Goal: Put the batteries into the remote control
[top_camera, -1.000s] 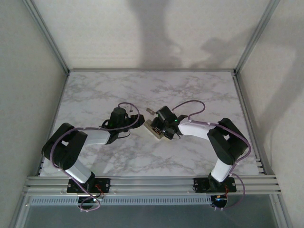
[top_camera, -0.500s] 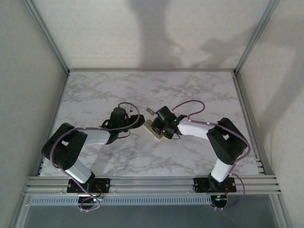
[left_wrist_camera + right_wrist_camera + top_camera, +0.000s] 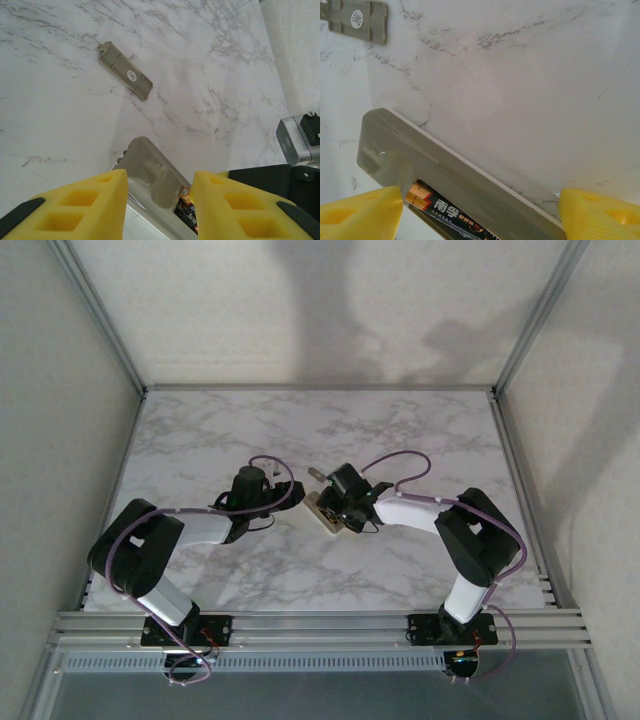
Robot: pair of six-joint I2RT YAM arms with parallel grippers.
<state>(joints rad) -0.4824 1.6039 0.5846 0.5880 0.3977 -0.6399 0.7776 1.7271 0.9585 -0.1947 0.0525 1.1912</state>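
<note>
the remote control (image 3: 324, 512) lies flat near the middle of the marble worktop (image 3: 200, 430), back side up and set diagonally. its shell is greyish-tan plastic with rounded corners, and its battery compartment (image 3: 150, 176) stands open. one battery (image 3: 442, 209) sits lengthwise in a bay: black casing, gold band, printed lettering, its copper tip pointing toward the remote's rounded end.

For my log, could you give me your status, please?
Left gripper part open beside remote control. Right gripper open above it. One battery in compartment. Cover lies clear.
</note>
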